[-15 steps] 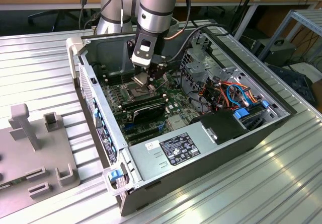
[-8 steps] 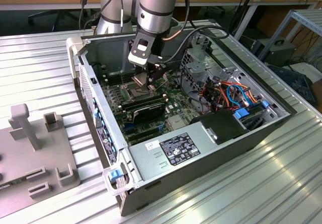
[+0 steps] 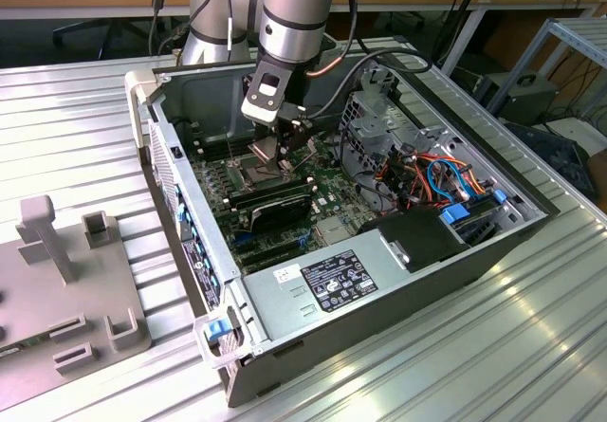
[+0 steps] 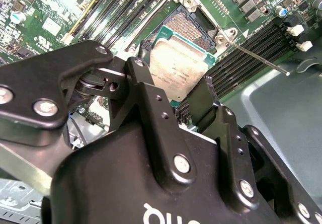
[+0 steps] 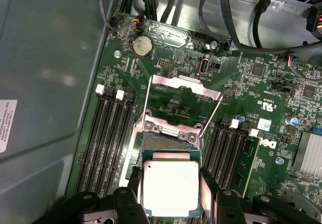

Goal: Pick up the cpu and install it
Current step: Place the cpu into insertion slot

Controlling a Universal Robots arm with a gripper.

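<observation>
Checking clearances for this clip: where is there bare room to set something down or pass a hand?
Free: the ribbed table on the exterior view's right of the case, and the strip between case and grey fixture plate. Crowded: the socket, where the gripper holds the cpu, and the cables.

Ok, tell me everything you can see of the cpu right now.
The cpu is a small flat square chip with a dull silver-grey metal top and a thin green border. The pincer grips it on two opposite sides, holding it over the open socket, whose metal frame is swung up.
</observation>
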